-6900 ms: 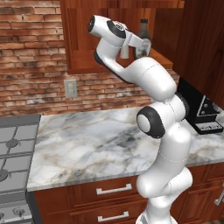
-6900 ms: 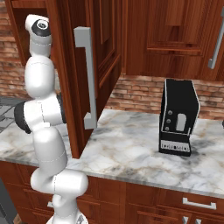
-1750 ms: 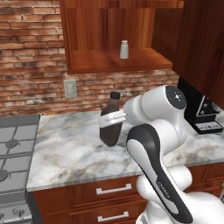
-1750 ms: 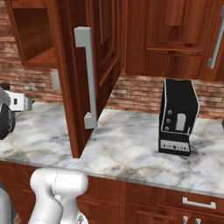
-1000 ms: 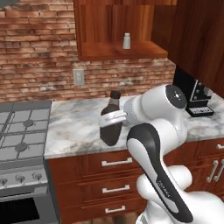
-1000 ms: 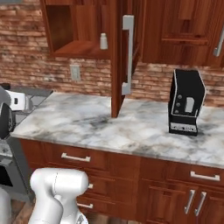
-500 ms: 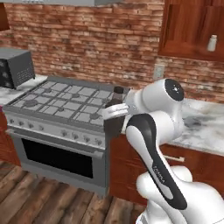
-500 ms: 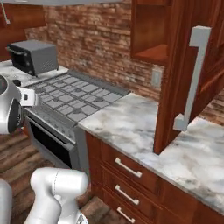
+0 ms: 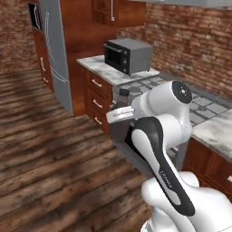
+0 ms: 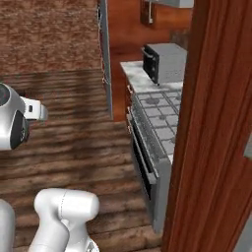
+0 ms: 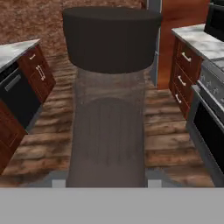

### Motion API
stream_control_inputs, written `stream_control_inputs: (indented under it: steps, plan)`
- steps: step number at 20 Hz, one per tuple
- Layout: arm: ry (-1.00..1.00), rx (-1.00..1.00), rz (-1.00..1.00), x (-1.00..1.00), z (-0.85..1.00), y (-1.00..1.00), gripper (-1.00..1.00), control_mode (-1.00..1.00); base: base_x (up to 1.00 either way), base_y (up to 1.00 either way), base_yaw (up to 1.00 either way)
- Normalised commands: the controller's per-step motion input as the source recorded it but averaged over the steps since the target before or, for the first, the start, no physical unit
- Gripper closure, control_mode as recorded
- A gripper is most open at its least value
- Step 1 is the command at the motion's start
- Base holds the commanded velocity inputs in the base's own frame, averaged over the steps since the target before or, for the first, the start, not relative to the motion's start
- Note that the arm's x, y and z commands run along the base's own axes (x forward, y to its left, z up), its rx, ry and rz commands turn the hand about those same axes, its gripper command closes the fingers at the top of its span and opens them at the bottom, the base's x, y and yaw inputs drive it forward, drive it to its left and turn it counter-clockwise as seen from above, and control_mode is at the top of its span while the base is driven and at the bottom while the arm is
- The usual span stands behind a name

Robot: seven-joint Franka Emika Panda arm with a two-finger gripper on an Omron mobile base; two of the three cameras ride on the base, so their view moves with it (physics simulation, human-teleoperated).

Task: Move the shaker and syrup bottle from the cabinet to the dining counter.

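Note:
The syrup bottle (image 11: pixel 107 131) stands very close in the hand view, its dark cap (image 11: pixel 111 39) at the top and its brown body running down between my fingertips (image 11: pixel 59 183). My gripper (image 11: pixel 106 183) is shut on the bottle. In the left base view the gripper (image 9: pixel 120 113) is held out to the left of the arm, with the bottle's cap (image 9: pixel 123 92) just above it. The cabinet's open reddish-brown door (image 10: pixel 216 123) stands at the right of the right base view. The shaker is out of view.
A stove (image 9: pixel 204 106) with an oven front (image 11: pixel 210 131) is close on the right, with a microwave (image 9: pixel 129 54) and a grey fridge (image 9: pixel 56 54) beyond. A marble-topped unit with drawers (image 11: pixel 17 48) is at the left. Wooden floor (image 9: pixel 54 158) lies open ahead.
The whole picture has swung: the base has turned away from the cabinet, past the stove, toward the open floor. The bottle stays in the gripper.

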Motion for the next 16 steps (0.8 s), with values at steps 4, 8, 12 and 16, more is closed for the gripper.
stream_control_inputs:
  steps: [4,8,12,16]
  plan:
    - [0.00,0.00,0.00,0.00,0.00,0.00,1.00,1.00,-0.02,0.05,1.00]
    - [0.00,0.00,0.00,0.00,0.00,0.00,1.00,1.00,0.00,0.07,1.00]
    - [0.00,0.00,0.00,0.00,0.00,0.00,1.00,1.00,0.00,0.07,1.00]
    - [0.00,0.00,0.00,0.00,0.00,0.00,1.00,1.00,0.10,0.05,0.94]
